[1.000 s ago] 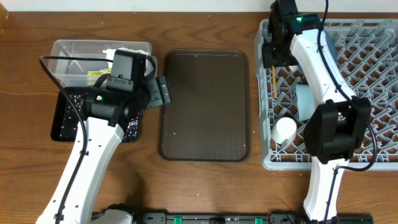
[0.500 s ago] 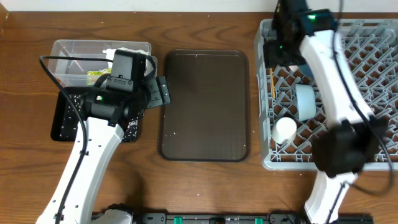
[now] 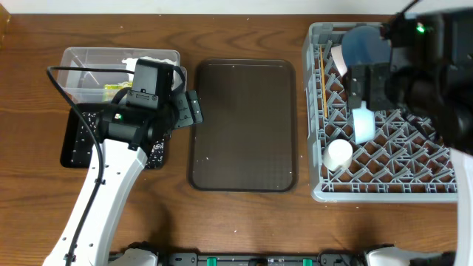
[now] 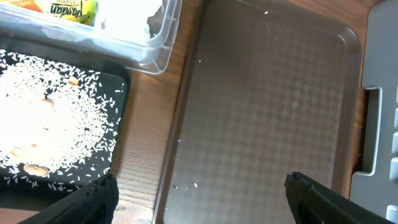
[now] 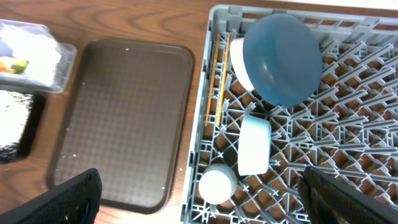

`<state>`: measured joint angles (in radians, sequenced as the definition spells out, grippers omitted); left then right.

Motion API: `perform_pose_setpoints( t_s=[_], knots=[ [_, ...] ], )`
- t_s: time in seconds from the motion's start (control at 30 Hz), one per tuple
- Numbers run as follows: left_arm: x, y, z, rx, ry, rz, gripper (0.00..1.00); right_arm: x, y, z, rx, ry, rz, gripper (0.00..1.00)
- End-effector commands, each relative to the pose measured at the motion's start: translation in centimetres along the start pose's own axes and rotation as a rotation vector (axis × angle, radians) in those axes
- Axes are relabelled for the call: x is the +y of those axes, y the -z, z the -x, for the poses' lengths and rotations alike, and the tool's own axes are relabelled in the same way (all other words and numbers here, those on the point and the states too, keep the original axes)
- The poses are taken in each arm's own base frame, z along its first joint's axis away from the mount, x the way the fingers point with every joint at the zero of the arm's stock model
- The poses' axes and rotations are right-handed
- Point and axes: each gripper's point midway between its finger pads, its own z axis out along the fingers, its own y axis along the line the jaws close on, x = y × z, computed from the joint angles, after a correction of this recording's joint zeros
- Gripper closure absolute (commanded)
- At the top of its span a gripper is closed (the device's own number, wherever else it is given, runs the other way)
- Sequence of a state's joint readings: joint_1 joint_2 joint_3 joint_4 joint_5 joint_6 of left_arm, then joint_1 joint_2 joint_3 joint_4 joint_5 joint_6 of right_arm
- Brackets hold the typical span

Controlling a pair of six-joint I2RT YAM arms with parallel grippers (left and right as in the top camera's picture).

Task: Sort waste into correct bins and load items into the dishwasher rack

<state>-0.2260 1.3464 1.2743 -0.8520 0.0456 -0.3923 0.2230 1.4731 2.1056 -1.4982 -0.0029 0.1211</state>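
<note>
The black tray [image 3: 68, 151] lies at the far left of the table and holds the loose rice scraps [image 4: 56, 118], scattered across its floor. The clear tub [image 3: 85, 74] sits directly behind it, their edges just beside each other, and contains the crumpled tissue [image 4: 127, 15] and the yellow-green wrapper [image 4: 71, 9]. The left gripper [image 4: 199, 202] hangs above the left edge of the brown serving tray [image 3: 244, 125]; its fingers are spread wide with nothing between them. The serving tray occupies the centre of the table. The dishwasher rack [image 3: 384, 193] stands at the right. The two chopsticks [image 5: 217, 78] lie side by side along the rack's left wall. The cream bowl [image 5: 239, 65] and the dark blue plate [image 5: 283, 59] stand together in the far-left section, the plate overlapping the bowl. The light blue bowl [image 5: 254, 146] rests on edge nearer the middle. The white cup [image 5: 217, 185] sits near the front-left corner. The right gripper [image 5: 208, 199] is high above the rack, fingers fully apart and empty; its arm appears blurred in the overhead view.
</note>
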Motion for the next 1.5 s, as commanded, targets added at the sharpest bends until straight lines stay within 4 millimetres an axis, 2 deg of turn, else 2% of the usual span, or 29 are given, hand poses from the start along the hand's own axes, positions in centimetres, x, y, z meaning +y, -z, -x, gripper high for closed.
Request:
perform_pose_setpoints(
  t_s=[0.0, 0.1, 0.23, 0.33, 0.43, 0.6, 0.73, 0.93, 1.13, 1.3, 1.47],
  knots=[
    [0.1, 0.1, 0.2, -0.006, -0.004, 0.004, 0.12, 0.3, 1.7, -0.5, -0.026, -0.003, 0.025, 0.01],
    [0.1, 0.1, 0.2, -0.006, -0.004, 0.004, 0.12, -0.7, 3.5, -1.8, -0.029, 0.016, -0.028, 0.01],
    [0.1, 0.1, 0.2, -0.006, -0.004, 0.004, 0.12, -2.4, 5.5, -3.4, -0.037, -0.044, -0.112, 0.01],
    [0.1, 0.1, 0.2, -0.006, -0.004, 0.004, 0.12, -2.8, 6.4, -4.2, -0.05, -0.047, -0.13, 0.01],
    [0.1, 0.1, 0.2, -0.006, -0.004, 0.004, 0.12, -3.3, 6.1, -4.4, -0.079, -0.057, -0.142, 0.01],
    [0.1, 0.1, 0.2, -0.006, -0.004, 0.004, 0.12, -4.3, 4.6, -3.1, -0.26, -0.084, -0.153, 0.01],
    [0.1, 0.1, 0.2, -0.006, -0.004, 0.004, 0.12, -5.1, 2.1, -4.1, -0.374, -0.107, -0.142, 0.01],
    [0.1, 0.1, 0.2, -0.006, -0.004, 0.004, 0.12, -4.3, -2.5, -7.0, -0.509, 0.0, -0.024, 0.01],
    [0.1, 0.1, 0.2, -0.006, -0.004, 0.004, 0.12, -5.3, -6.3, -11.4, -0.663, 0.005, -0.037, 0.01],
    [0.1, 0.1, 0.2, -0.006, -0.004, 0.004, 0.12, -5.6, -8.7, -15.0, -0.754, 0.011, -0.037, 0.01],
    [0.1, 0.1, 0.2, -0.006, -0.004, 0.004, 0.12, -5.6, -10.2, -17.0, -0.817, 0.022, -0.028, 0.01]
  ],
)
